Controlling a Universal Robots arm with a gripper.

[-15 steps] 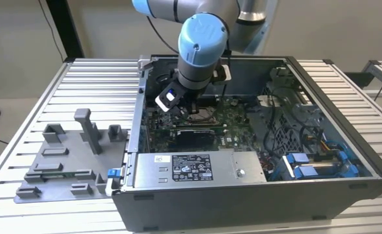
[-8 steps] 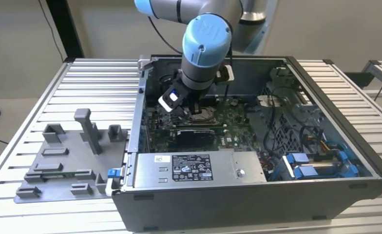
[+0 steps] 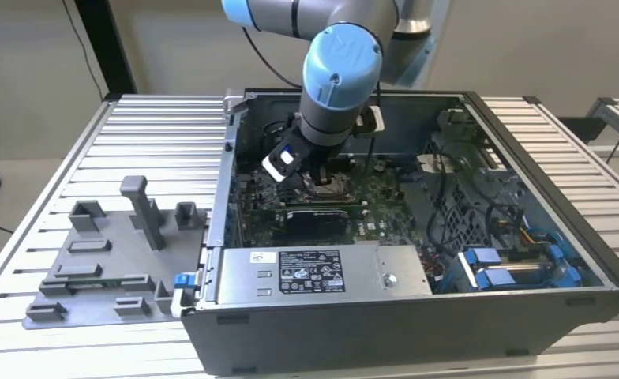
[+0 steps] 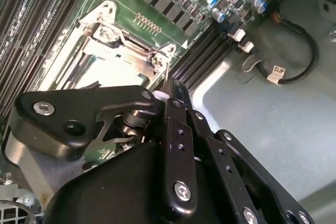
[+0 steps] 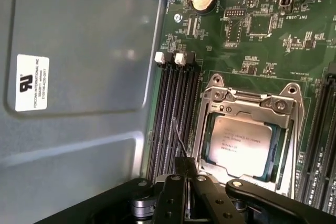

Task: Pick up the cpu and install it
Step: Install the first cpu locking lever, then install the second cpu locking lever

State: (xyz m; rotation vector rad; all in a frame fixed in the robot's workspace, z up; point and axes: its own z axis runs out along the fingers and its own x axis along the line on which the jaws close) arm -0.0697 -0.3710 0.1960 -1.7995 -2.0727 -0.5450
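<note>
Sitting in socket [image 5: 247,135], cpu [image 5: 239,142] partly hidden behind gripper [image 5: 185,169].

We see open room above the socket frame [image 5: 247,129], hemmed by memory slots [image 5: 173,124] and case wall [image 5: 79,77].

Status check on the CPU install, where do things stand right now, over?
Gripper down inside the computer case, beside the socket. The cpu lies seated in the socket frame, not held. Nothing on top of it.
</note>
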